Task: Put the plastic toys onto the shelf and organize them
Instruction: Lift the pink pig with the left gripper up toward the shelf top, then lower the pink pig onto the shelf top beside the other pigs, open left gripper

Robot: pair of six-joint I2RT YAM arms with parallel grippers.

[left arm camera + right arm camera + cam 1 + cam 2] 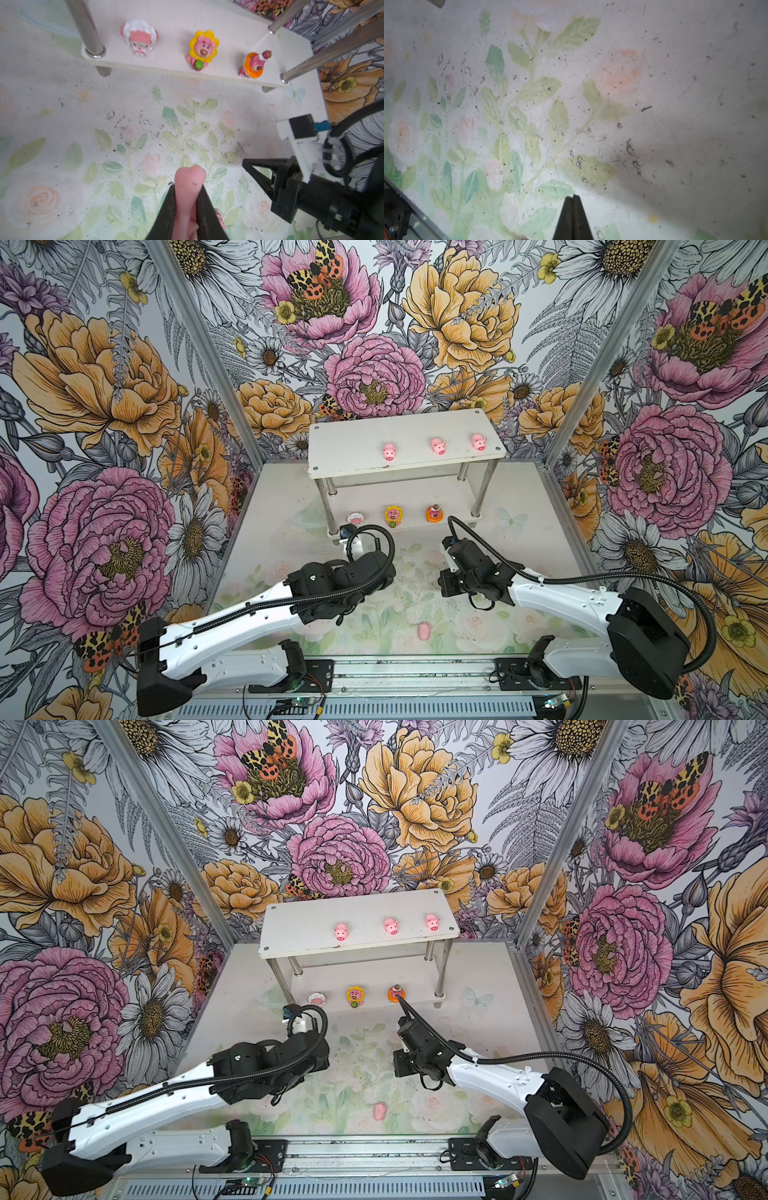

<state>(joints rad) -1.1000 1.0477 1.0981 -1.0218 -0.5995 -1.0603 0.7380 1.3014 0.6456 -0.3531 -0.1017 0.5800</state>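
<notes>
Scuffed floral mat [675, 62], smooth pig [188, 187]

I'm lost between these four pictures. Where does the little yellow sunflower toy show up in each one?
In a top view: sunflower toy, middle figure on the lower tier of the shelf.
In a top view: sunflower toy, same spot.
Left wrist view: sunflower toy, between white-hooded figure and orange figure.
Right wrist view: not in it.
Shared landmark: the orange figure beside it.
</notes>
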